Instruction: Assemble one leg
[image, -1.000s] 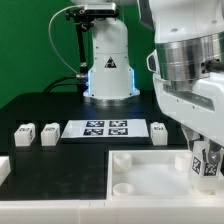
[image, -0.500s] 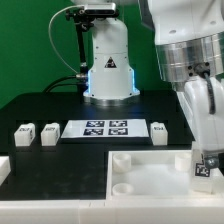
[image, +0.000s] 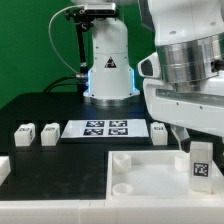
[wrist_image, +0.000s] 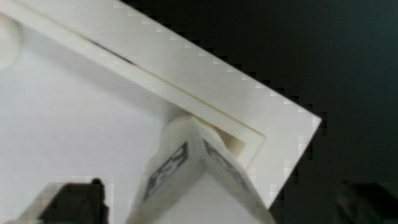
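Note:
The leg (image: 200, 167), a stubby white post with a tag on its face, stands upright in the near corner socket of the white square tray piece (image: 140, 172) at the exterior view's right. In the wrist view I look down on the leg (wrist_image: 199, 170), which sits in the tray's corner (wrist_image: 267, 105). My gripper (wrist_image: 217, 208) is open. Its dark fingertips (wrist_image: 71, 203) stand wide apart on either side of the leg and do not touch it. In the exterior view the arm's white hand (image: 185, 95) hangs above the leg and its fingers are not clear.
Three more legs lie on the black table: two at the exterior view's left (image: 22, 133) (image: 49, 131) and one behind the tray (image: 159, 129). The marker board (image: 105, 128) lies between them. The arm's base (image: 108, 65) stands behind. A white part (image: 3, 168) shows at the left edge.
The gripper held the leg at the tray's corner, turned, then let go and turned back. The leg now stands alone in the corner socket.

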